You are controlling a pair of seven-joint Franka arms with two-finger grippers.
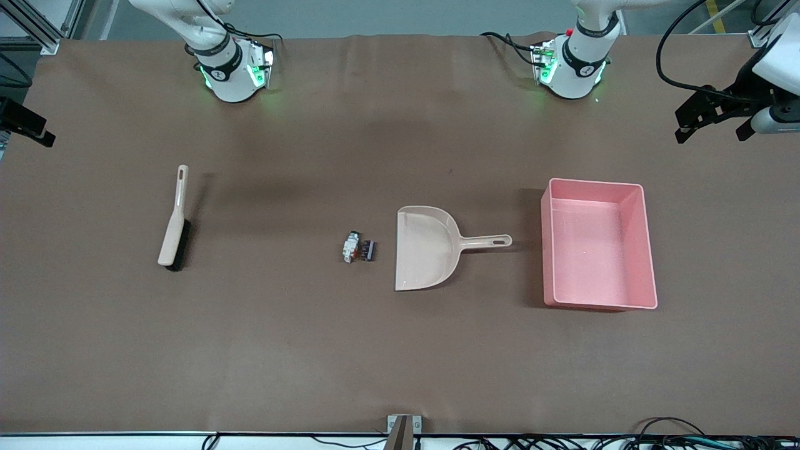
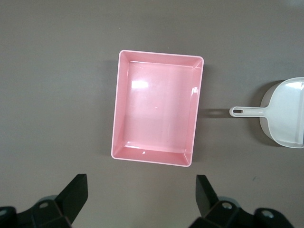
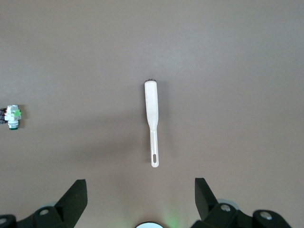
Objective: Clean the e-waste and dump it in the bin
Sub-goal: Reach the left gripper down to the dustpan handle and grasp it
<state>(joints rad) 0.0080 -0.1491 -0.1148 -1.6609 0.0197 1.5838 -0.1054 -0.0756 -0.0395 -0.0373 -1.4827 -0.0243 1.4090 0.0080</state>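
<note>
Right gripper (image 3: 137,202): hanging over the brush (image 1: 173,220), jaws standing wide, holding nothing.
Brush: lying toward the right arm's end of the table (image 1: 400,350).
E-waste (image 1: 359,247): two scraps touching, lying between brush and dustpan (image 1: 431,248), just beside the dustpan's mouth.
Bin (image 1: 598,245): sitting toward the left arm's end, near the dustpan's handle.
Left gripper (image 2: 141,199): hanging over the bin, jaws wide, gripping nothing.
Table: wearing a brown cover.

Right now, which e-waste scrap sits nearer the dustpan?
The dark purplish-black block; the whitish-grey scrap lies beside it, farther from the dustpan.
</note>
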